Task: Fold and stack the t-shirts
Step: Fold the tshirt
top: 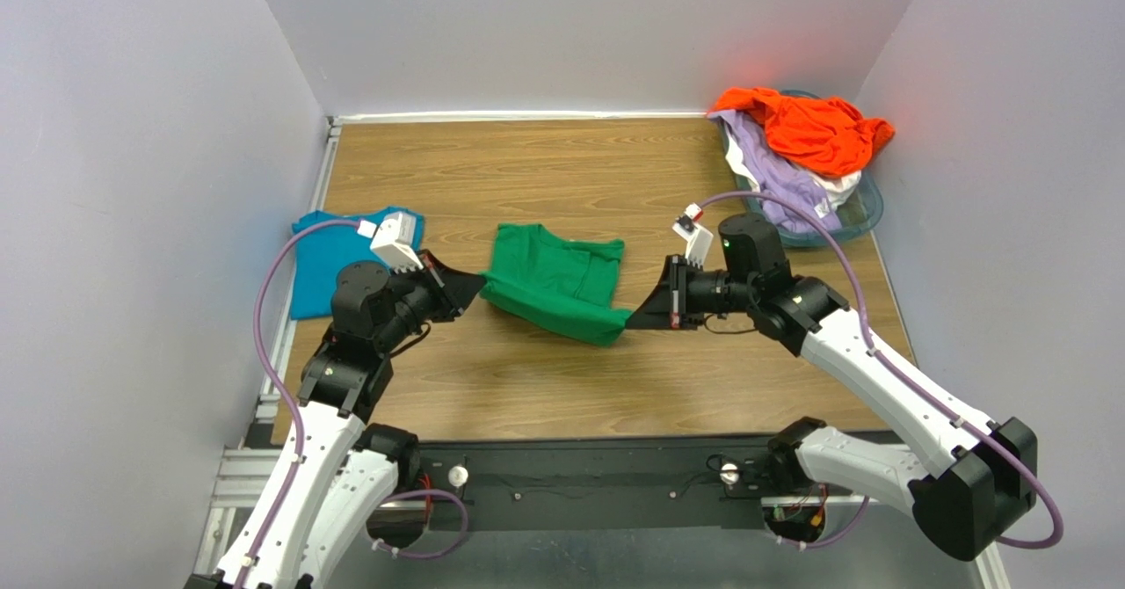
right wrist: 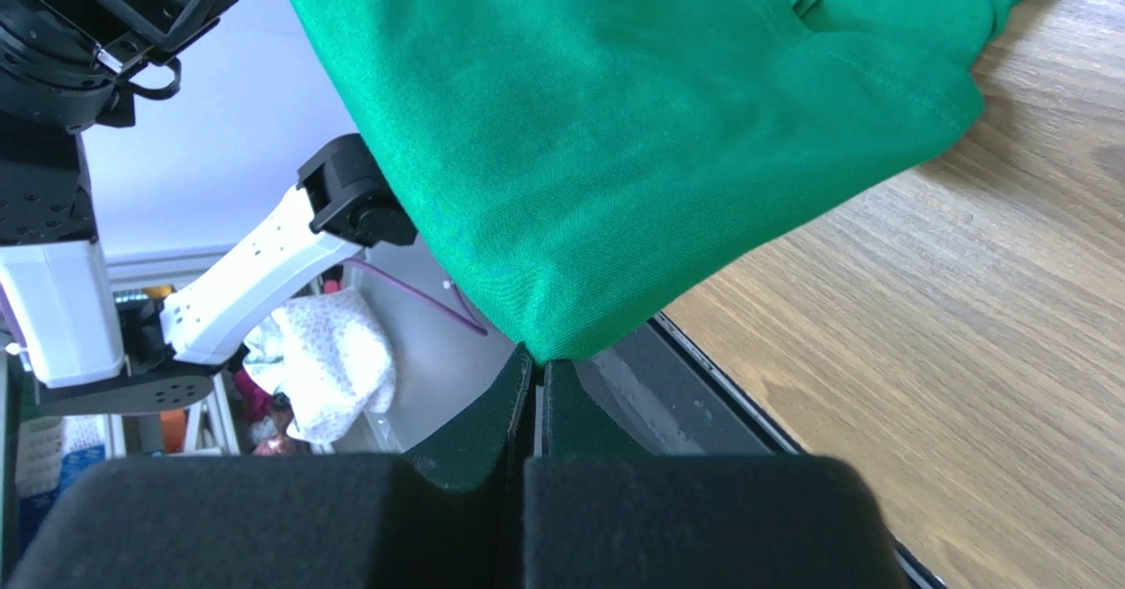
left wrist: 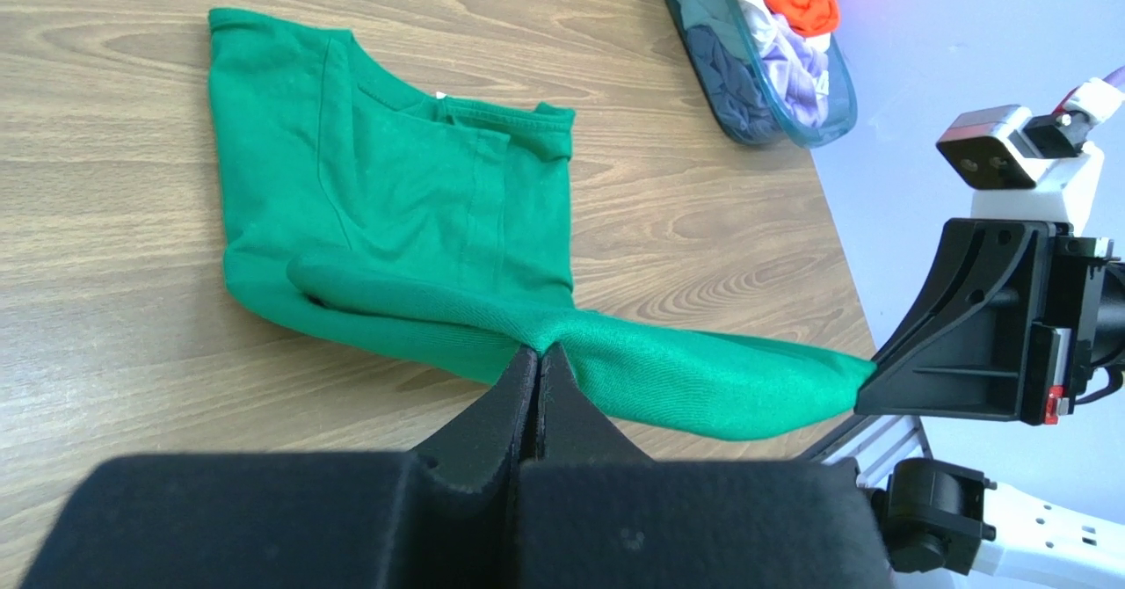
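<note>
The green t-shirt (top: 555, 279) lies partly folded mid-tabletop (top: 555, 398), its near edge lifted between both arms. The left gripper (top: 473, 292) is clenched on its left end, the right gripper (top: 637, 321) on its right end. A teal t-shirt (top: 321, 266) lies by the tabletop's left edge.

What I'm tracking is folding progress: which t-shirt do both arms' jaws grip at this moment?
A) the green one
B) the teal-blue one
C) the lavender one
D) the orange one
A: the jaws of the left arm and the right arm are shut on the green t-shirt. The teal-blue t-shirt lies apart, and the orange t-shirt and lavender t-shirt sit in the basket.
</note>
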Controlling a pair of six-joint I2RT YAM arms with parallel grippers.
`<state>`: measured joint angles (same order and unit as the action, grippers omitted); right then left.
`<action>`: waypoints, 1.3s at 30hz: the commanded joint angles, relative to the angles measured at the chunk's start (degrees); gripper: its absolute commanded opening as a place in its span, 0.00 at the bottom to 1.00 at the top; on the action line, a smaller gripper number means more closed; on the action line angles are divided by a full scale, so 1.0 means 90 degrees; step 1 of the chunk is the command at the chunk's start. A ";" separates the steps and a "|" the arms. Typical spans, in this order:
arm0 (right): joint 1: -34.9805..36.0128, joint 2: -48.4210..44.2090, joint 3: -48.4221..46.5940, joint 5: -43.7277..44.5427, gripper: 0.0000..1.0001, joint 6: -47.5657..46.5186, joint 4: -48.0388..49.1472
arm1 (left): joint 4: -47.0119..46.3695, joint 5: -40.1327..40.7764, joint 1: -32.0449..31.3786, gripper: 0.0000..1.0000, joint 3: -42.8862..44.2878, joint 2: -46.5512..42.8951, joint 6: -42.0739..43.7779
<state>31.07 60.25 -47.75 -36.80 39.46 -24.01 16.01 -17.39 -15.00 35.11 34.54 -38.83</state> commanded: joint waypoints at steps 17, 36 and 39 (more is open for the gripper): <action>0.0034 0.1225 -0.1101 -0.0101 0.02 -0.0322 0.0119 | 0.0623 0.1277 0.0017 0.00 -0.0093 -0.0323 -0.0480; -0.0142 0.2153 -0.1501 0.1256 0.01 -0.0820 0.0334 | -0.0372 0.2127 0.0017 0.00 0.0326 0.1121 -0.0666; -0.0259 0.2251 -0.1589 0.1422 0.01 -0.0888 0.0343 | -0.0607 0.2001 0.0017 0.00 0.0521 0.1774 -0.0588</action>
<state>29.91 79.66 -59.99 -28.05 33.54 -21.87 15.18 -1.76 -15.00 36.23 46.22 -45.28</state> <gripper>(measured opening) 0.014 0.006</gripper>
